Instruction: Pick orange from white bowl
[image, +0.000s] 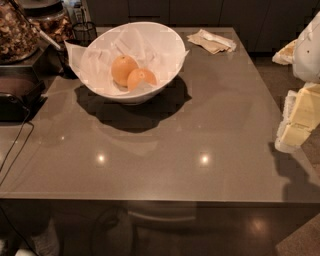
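Note:
The white bowl (165, 47) stands at the back left of the grey table and is lined with crumpled white paper. Two round fruits lie in it. The orange (142, 78), the deeper-coloured one, lies at the front right and touches a paler yellow-orange fruit (123, 69) on its left. My gripper (296, 122) is at the right edge of the view, over the table's right side. It is far from the bowl and holds nothing that I can see.
A crumpled paper napkin (211, 41) lies at the table's back right. Jars of snacks (17, 30), a dark wire holder (84, 31) and a black appliance with a cable (15, 100) stand on the left. The table's front edge (150, 201) is near.

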